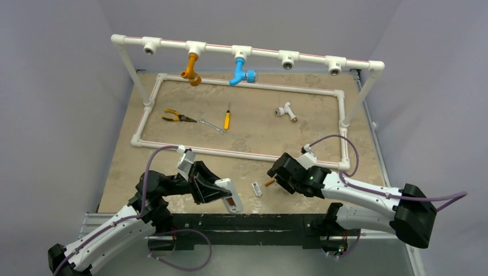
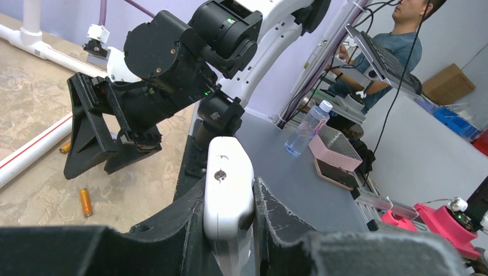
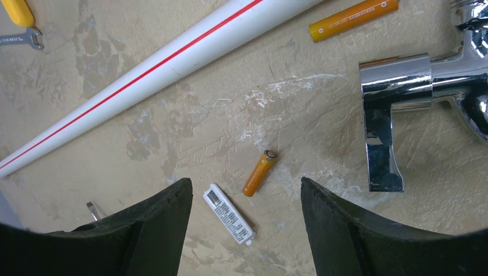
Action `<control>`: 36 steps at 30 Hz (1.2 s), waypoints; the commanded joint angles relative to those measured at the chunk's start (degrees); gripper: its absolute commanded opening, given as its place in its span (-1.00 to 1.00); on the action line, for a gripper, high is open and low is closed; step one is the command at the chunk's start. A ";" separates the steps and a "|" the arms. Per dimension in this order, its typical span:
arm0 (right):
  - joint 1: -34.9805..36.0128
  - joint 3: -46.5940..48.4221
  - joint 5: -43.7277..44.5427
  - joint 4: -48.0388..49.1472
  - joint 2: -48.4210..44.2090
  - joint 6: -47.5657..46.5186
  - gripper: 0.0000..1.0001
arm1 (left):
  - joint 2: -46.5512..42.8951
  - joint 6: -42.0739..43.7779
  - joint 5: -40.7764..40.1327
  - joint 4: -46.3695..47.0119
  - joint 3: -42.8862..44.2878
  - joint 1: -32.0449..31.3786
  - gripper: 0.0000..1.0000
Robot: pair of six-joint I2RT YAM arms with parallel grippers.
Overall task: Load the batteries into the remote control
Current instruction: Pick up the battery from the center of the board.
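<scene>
Bearing illegible print: battery (image 3: 259, 173), white strip (image 3: 228, 213).

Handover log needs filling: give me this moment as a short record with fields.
left gripper: shut on the remote control
right gripper: open, above the near battery
near battery: lying on the table, beside a small white labelled strip
far battery: lying on the table by the white pipe
loaded: neither battery yet
</scene>
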 commanded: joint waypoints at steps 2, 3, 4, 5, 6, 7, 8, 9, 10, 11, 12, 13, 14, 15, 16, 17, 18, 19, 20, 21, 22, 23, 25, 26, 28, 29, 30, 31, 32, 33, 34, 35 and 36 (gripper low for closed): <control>0.25 3.29 4.17 -1.53 -1.97 -3.88 0.35 | -0.39 1.77 1.72 2.41 0.59 -0.17 -1.00; 0.24 3.49 4.82 -2.18 -2.27 -4.26 0.34 | -0.36 2.07 1.63 1.92 0.74 -0.15 -1.00; 0.26 3.62 5.40 -2.50 -2.54 -4.81 0.34 | -0.29 2.34 1.42 1.24 0.91 -0.16 -1.00; 0.25 3.78 5.98 -2.75 -2.83 -5.51 0.34 | -0.18 2.56 1.04 0.73 1.15 -0.11 -1.00; 0.24 3.99 6.27 -3.07 -3.08 -6.02 0.34 | -0.06 2.68 0.69 0.13 1.29 -0.10 -1.00; 0.24 4.21 6.50 -3.61 -3.23 -6.26 0.34 | 0.08 2.69 0.20 -0.46 1.44 -0.15 -1.00; 0.24 4.43 6.54 -4.16 -3.34 -6.08 0.34 | 0.15 2.74 -0.44 -1.36 1.66 -0.13 -1.00; 0.24 4.61 6.48 -4.88 -3.24 -5.12 0.34 | 0.26 2.82 -1.10 -2.24 1.81 -0.14 -1.00; 0.26 4.78 6.30 -6.07 -3.06 -3.20 0.35 | 0.30 2.86 -1.62 -2.86 1.79 -0.13 -1.00; 0.25 4.89 6.06 -7.17 -2.84 -1.06 0.35 | 0.34 2.87 -2.07 -3.28 1.82 -0.14 -1.00; 0.25 4.86 6.01 -7.76 -2.44 0.36 0.35 | 0.28 2.79 -2.49 -3.51 1.67 -0.13 -1.00; 0.26 4.76 5.55 -7.31 -1.92 0.87 0.35 | 0.27 2.72 -2.79 -3.57 1.50 -0.08 -1.00; 0.25 4.55 4.13 -6.14 -1.18 1.25 0.35 | 0.23 2.63 -3.05 -3.62 1.35 -0.08 -1.00; 0.25 4.36 2.62 -4.89 -0.28 2.43 0.35 | 0.18 2.60 -3.45 -3.66 1.19 -0.08 -1.00; 0.24 4.47 1.24 -4.66 0.98 3.92 0.36 | 0.10 2.54 -3.68 -3.76 1.20 -0.14 -1.00; 0.29 4.68 0.09 -4.47 2.66 4.89 0.36 | 0.09 2.52 -3.81 -3.94 1.13 -0.08 -1.00; 0.26 5.10 -0.71 -4.46 3.87 5.46 0.36 | 0.02 2.45 -3.92 -4.05 1.20 -0.09 -1.00; 0.25 5.94 -1.35 -4.76 5.08 5.93 0.37 | -0.09 2.43 -4.00 -4.29 1.28 -0.09 -1.00; 0.31 6.44 -1.82 -4.93 6.12 6.38 0.36 | -0.20 2.43 -4.08 -4.59 1.30 -0.13 -1.00; 0.33 6.81 -2.24 -4.95 7.06 6.73 0.36 | -0.37 2.49 -4.22 -4.94 1.26 -0.15 -1.00; 0.33 7.12 -2.42 -5.10 7.87 7.01 0.35 | -0.59 2.51 -4.46 -5.40 1.24 -0.08 -1.00; 0.33 7.38 -2.57 -5.14 8.48 7.39 0.33 | -0.91 2.52 -4.75 -5.88 1.26 -0.06 -1.00; 0.37 7.66 -2.71 -4.97 9.35 7.85 0.29 | -1.63 2.66 -5.23 -6.86 1.19 -0.11 -1.00; 0.35 7.80 -2.77 -4.86 9.71 8.07 0.26 | -1.85 2.83 -5.44 -7.23 1.11 -0.08 -1.00; 0.33 8.17 -2.77 -4.60 10.41 8.18 0.20 | -2.25 2.81 -5.78 -7.48 0.89 -0.07 -1.00; 0.38 8.54 -2.77 -4.72 10.78 8.13 0.14 | -2.35 2.84 -5.90 -7.41 0.79 -0.06 -1.00; 0.34 9.09 -2.82 -5.07 11.28 7.83 0.08 | -2.44 2.82 -5.90 -7.32 0.69 -0.08 -1.00; 0.33 9.83 -2.79 -5.94 11.75 7.68 0.03 | -2.50 2.93 -5.88 -7.28 0.64 -0.12 -1.00; 0.33 10.50 -2.78 -6.84 12.19 7.67 -0.02 | -2.51 2.95 -5.92 -7.19 0.54 -0.06 -1.00; 0.37 11.06 -2.73 -7.70 12.64 7.67 -0.05 | -2.62 2.96 -6.08 -7.18 0.42 -0.08 -1.00; 0.41 11.52 -2.69 -8.33 13.18 7.67 -0.06 | -2.70 2.87 -6.27 -7.11 0.28 -0.06 -1.00; 0.42 11.80 -2.75 -8.72 13.47 7.75 -0.07 | -2.78 2.87 -6.44 -7.02 0.08 -0.06 -1.00; 0.43 11.99 -2.91 -8.83 13.76 7.76 -0.08 | -2.72 2.87 -6.54 -7.01 0.03 -0.08 -1.00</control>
